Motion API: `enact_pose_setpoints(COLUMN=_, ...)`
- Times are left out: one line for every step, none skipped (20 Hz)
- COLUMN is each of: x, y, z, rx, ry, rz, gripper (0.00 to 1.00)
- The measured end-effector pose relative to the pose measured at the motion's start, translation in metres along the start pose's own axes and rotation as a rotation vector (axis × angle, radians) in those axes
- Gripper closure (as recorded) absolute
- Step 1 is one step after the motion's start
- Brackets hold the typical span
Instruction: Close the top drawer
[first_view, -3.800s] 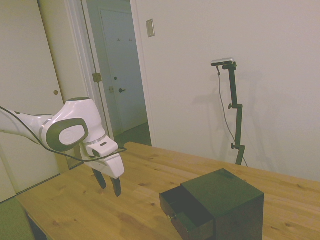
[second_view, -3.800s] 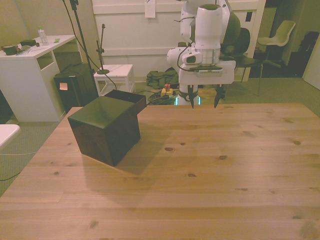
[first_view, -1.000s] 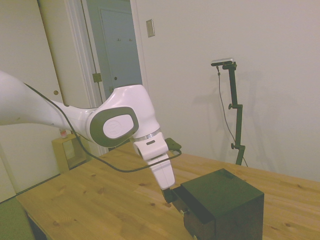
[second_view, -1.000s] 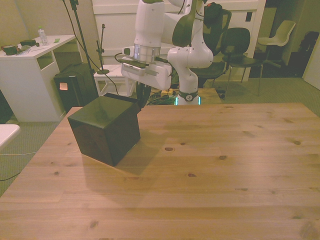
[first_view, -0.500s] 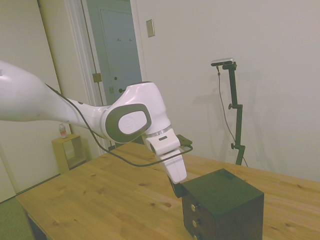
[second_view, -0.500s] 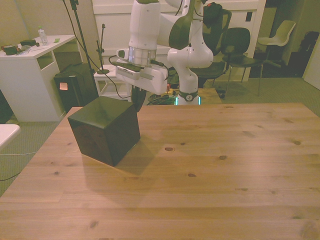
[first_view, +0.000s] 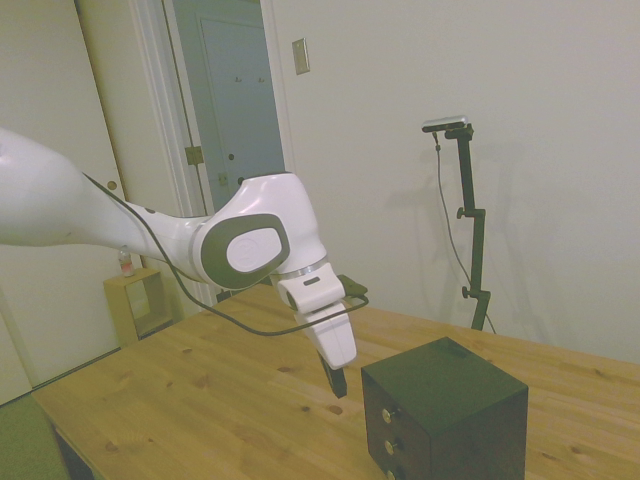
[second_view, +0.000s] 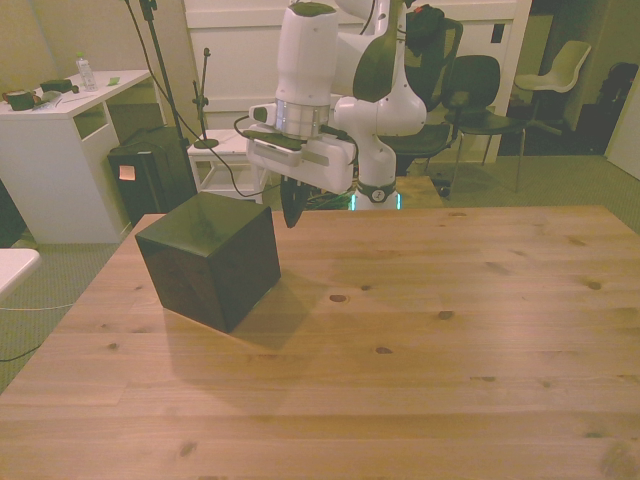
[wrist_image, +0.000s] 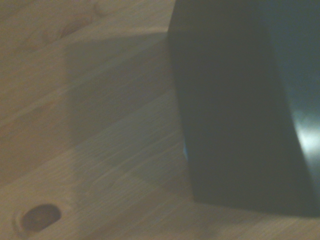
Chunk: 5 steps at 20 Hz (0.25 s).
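The dark cube chest (first_view: 440, 385) stands on the wooden table (first_view: 200, 400). Its top drawer (first_view: 384, 405) sits flush with the two drawers below it, and its small brass knob (first_view: 385, 412) shows in the side view. My gripper (first_view: 338, 383) hangs just off the chest's drawer side, a small gap away from it, fingers shut with nothing between them. In the front view the gripper (second_view: 291, 213) points down beside the chest's (second_view: 210, 255) far upper corner, and the drawer fronts are hidden. The wrist view shows a blurred dark side of the chest (wrist_image: 240, 100) above the tabletop.
The tabletop (second_view: 420, 340) stretches wide on the front view's right of the chest. Off the table stand a white desk (second_view: 60, 130), a black bin (second_view: 150, 170) and chairs (second_view: 555, 70). A doorway (first_view: 235, 130) lies behind the arm in the side view.
The top drawer, pulled out at first, has been pushed in flush with the chest. Since half a second ago my gripper has backed a little away from the drawer front.
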<state>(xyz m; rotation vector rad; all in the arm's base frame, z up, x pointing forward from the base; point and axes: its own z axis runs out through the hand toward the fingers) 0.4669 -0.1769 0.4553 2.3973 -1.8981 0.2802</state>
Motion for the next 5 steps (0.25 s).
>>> enact_pose_setpoints(x=-0.011, y=0.002, z=-0.004, rx=0.005, ry=-0.005, rz=-0.020, gripper=1.00)
enact_pose_setpoints(x=-0.024, y=0.005, z=-0.010, rx=0.017, ry=-0.010, rz=-0.042, gripper=1.00)
enact_pose_setpoints(x=-0.037, y=0.008, z=-0.017, rx=0.032, ry=-0.015, rz=-0.069, gripper=1.00)
enact_pose_setpoints(x=-0.050, y=0.012, z=-0.025, rx=0.047, ry=-0.023, rz=-0.096, gripper=1.00)
enact_pose_setpoints(x=-0.063, y=0.015, z=-0.035, rx=0.064, ry=-0.035, rz=-0.122, gripper=1.00)
